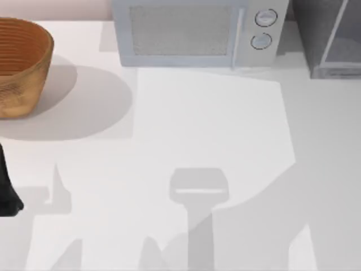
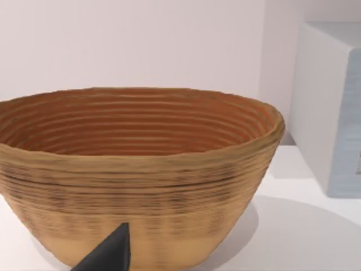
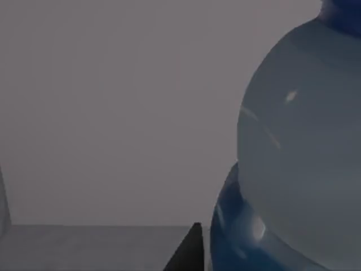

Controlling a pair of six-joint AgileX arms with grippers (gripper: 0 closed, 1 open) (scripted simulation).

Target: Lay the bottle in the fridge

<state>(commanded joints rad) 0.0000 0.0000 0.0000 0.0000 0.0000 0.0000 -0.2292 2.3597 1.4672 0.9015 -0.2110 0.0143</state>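
A: Arm pose?

B: The left arm (image 1: 7,186) sits at the table's left edge in the top view, a dark shape low on that side. Its wrist camera faces the woven basket (image 2: 135,169), with 1 dark fingertip (image 2: 110,254) poking into the foreground. Whether the left gripper's jaws are apart or closed cannot be told.

A: And the right one?

B: The right wrist view looks into a dim grey space with a flat grey wall behind and a paler floor below. 1 dark fingertip (image 3: 189,251) shows at the lower edge, just beside the bottle (image 3: 299,152). Grip on the bottle cannot be told; the jaw gap is out of sight.

A: Bottle's heading?

B: Clear body fills the near side, a blue band wraps its lower part, and a blue bit sits at the far upper corner. Its long axis cannot be read with confidence.

A: Containers?

B: Basket at the table's (image 1: 214,130) far left, interior bare in the left wrist view. White microwave (image 1: 197,34) at the back centre, door closed. The fridge (image 1: 333,39) stands at the back right, partly cut off.
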